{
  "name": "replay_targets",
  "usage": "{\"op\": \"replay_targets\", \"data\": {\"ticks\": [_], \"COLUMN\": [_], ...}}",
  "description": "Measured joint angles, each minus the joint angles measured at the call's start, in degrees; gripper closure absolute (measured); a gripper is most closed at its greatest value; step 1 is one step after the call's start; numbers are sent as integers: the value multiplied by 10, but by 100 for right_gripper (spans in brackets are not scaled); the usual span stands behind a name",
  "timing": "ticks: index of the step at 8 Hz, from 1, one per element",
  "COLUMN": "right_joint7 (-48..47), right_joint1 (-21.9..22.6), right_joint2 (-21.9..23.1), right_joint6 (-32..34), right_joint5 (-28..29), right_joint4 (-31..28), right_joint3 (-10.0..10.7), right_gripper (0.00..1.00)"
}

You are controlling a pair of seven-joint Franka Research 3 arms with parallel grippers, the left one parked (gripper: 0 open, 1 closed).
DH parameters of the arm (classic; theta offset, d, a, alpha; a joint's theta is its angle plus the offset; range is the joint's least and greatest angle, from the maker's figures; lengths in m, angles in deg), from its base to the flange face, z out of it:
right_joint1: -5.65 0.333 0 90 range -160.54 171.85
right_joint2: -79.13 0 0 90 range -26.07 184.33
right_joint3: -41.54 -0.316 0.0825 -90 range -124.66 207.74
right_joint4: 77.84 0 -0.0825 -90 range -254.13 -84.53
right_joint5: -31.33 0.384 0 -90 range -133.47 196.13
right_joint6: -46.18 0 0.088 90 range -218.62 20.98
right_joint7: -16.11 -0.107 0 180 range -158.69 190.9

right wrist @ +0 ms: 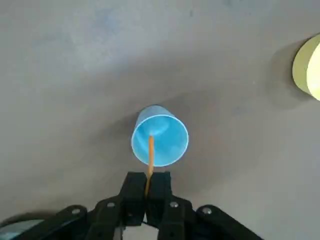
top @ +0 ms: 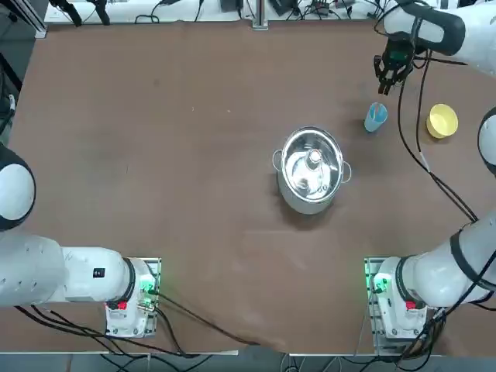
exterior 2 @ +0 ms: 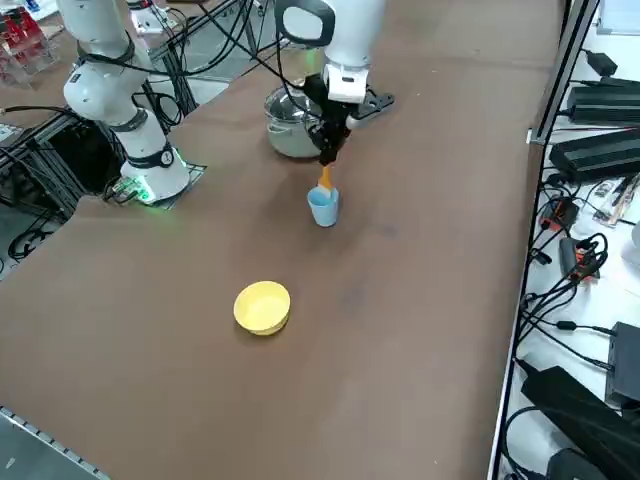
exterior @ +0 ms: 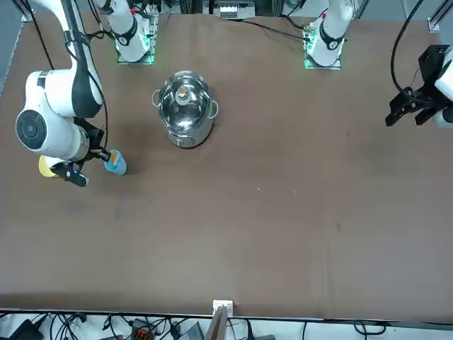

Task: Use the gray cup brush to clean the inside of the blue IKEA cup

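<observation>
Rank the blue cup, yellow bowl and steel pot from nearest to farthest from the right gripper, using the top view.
The right gripper hangs at the table's far right, shut on the brush.
1. Blue cup: just below the gripper.
2. Yellow bowl: to the cup's right, near the table edge.
3. Steel pot: mid-table, farthest.

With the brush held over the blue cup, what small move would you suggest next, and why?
Probably lower it straight down: the right gripper is shut on the gray cup brush, whose tip hangs over the blue IKEA cup's open mouth, above its bottom.
</observation>
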Motion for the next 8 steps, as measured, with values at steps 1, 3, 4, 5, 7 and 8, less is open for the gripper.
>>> {"op": "replay_targets", "data": {"ticks": [1,3,4,5,7,8], "right_joint7": [0,0,0,0,0,-4], "right_joint1": [0,-1,0,1,5,8], "right_joint2": [-3,-17,-27,-35,-39,-39], "right_joint6": [-1,-3,-8,-14,-15,-15], "right_joint5": [-11,-53,-70,-76,-77,-77], "right_joint4": [-5,-7,-7,-5,5,11], "right_joint3": [1,2,2,1,0,0], "right_gripper": [95,95,95,95,95,95]}}
